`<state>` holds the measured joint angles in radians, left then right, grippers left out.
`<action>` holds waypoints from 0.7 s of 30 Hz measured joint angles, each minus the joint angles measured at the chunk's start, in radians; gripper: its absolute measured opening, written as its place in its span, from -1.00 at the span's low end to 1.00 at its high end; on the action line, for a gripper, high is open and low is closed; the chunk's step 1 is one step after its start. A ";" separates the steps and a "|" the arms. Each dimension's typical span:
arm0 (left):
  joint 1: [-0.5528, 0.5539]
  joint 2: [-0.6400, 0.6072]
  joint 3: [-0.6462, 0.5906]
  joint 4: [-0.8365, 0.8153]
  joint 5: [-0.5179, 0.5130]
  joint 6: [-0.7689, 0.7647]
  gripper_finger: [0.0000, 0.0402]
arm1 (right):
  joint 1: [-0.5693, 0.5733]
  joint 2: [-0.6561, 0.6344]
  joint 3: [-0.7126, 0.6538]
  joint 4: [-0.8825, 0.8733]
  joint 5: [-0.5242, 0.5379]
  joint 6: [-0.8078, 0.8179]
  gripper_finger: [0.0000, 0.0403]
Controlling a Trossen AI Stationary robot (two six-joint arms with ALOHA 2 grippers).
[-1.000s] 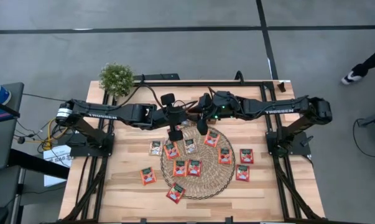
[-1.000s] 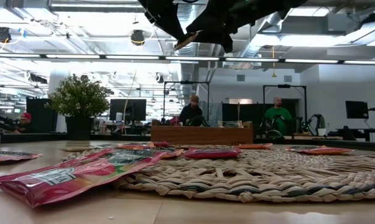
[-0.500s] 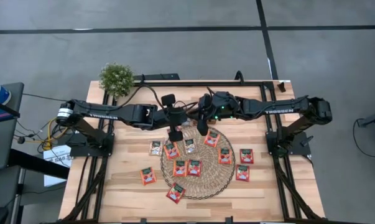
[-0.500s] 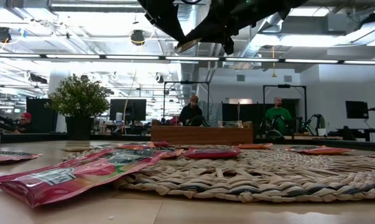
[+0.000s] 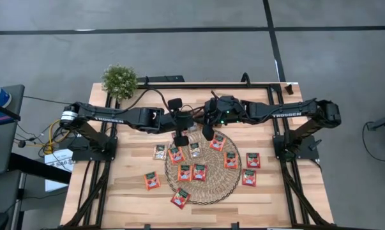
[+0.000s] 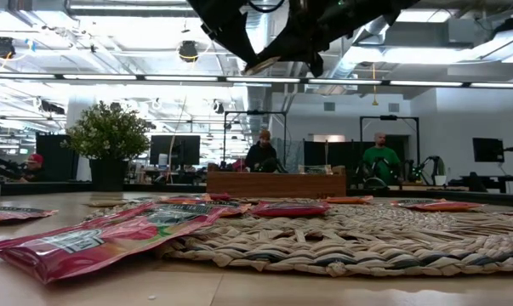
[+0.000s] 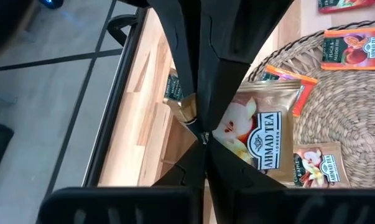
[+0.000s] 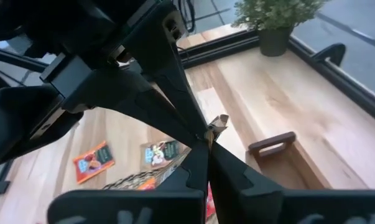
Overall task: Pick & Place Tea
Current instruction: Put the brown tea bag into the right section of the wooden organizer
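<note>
While the other tea sachets (image 5: 199, 171) lie on the round straw mat (image 5: 212, 185), the left pincer (image 7: 203, 135) and right pincer (image 8: 209, 138) both pinch one beige sachet (image 8: 219, 122) in the air above the mat's far edge, likely to share it.

right gripper (image 8: 207, 138): I see it has clamped shut on the pale sachet (image 8: 219, 122) the left gripper (image 7: 203, 134) holds
sachet: raised high, above the mat's far edge

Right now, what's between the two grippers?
A pale sachet, pinched by the left gripper and right gripper; both wrist views show it.
</note>
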<state>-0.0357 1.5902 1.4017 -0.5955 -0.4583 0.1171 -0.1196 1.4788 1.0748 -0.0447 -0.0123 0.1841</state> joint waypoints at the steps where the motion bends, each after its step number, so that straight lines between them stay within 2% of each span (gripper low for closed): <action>1: 0.000 0.000 0.000 -0.001 -0.001 -0.001 -0.95 | -0.001 0.000 0.000 -0.003 0.009 0.000 -1.00; 7: -0.002 -0.010 -0.001 -0.028 -0.011 -0.010 -0.75 | -0.031 -0.001 0.000 -0.030 0.027 -0.001 -1.00; 14: -0.011 -0.046 -0.001 -0.176 -0.146 -0.086 -0.43 | -0.063 -0.002 -0.001 -0.156 0.146 -0.011 -1.00; 18: -0.006 -0.058 -0.001 -0.324 -0.137 -0.207 -0.35 | -0.092 -0.002 -0.034 -0.156 0.150 -0.021 -1.00; 21: 0.012 -0.064 -0.001 -0.444 -0.072 -0.266 -0.34 | -0.114 -0.002 -0.086 -0.121 0.150 0.014 -1.00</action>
<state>-0.0234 1.5262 1.4006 -1.0395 -0.5304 -0.1490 -0.2333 1.4769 0.9885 -0.1655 0.1379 0.1979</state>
